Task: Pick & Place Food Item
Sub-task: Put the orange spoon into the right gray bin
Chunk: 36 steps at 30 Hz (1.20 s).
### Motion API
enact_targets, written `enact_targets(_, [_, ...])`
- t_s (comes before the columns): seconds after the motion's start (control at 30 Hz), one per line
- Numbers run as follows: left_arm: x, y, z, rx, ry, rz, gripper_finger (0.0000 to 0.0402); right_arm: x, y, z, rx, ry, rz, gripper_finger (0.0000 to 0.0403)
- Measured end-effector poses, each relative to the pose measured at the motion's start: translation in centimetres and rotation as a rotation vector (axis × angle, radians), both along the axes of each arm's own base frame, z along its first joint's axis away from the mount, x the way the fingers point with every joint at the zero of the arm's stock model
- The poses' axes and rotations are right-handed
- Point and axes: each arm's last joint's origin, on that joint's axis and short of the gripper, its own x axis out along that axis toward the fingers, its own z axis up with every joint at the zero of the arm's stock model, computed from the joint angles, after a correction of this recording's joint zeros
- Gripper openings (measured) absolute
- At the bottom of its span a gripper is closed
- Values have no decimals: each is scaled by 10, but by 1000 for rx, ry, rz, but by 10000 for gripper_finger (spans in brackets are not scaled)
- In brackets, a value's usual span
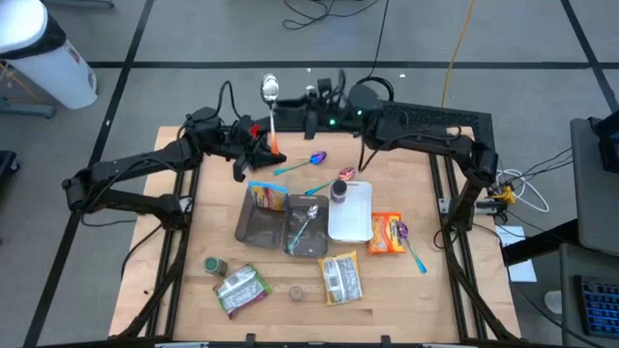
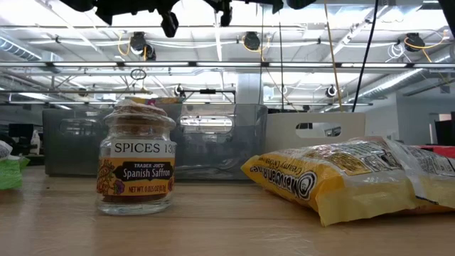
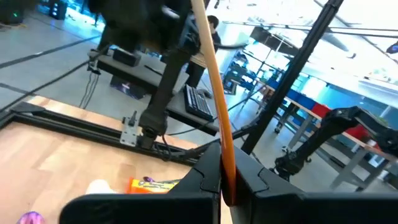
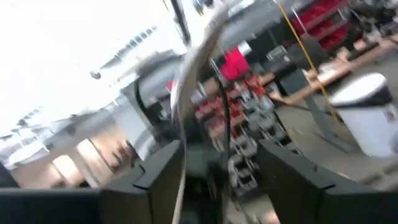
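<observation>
The left hand (image 1: 263, 147) is clamped on the orange handle of the shiny metal spoon (image 1: 271, 92) behind the grey plastic bin (image 1: 253, 225), while the right hand (image 1: 320, 100) stands released nearby, so hold the spoon up for the right hand to take

a robotics lab or workshop in a large industrial hall is shown. exposed pipes (image 2: 234, 65) and lamps are seen under a high ceiling. a wooden table (image 1: 203, 232) in a black metal frame is set on a grey taped floor, with cables (image 1: 329, 12) trailing. benches with a keyboard (image 3: 200, 102) and red bins (image 4: 235, 64) are seen beyond.
</observation>
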Motion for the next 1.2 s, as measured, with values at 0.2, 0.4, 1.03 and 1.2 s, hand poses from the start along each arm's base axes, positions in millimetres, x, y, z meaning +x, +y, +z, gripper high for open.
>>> enact_targets(0.2, [2,-4,-4,-3,35,-15,5,-11,-16,11,33,-112,39,232])
enact_targets(0.4, [2,-4,-5,2,45,-1,5,-13,-19,13,56,-133,69,222])
enact_targets(1.03, [2,-3,-11,-8,99,19,5,-9,-16,6,78,-52,95,119])
enact_targets(1.2, [2,-3,-11,-9,99,21,5,-9,-16,6,70,-49,93,53])
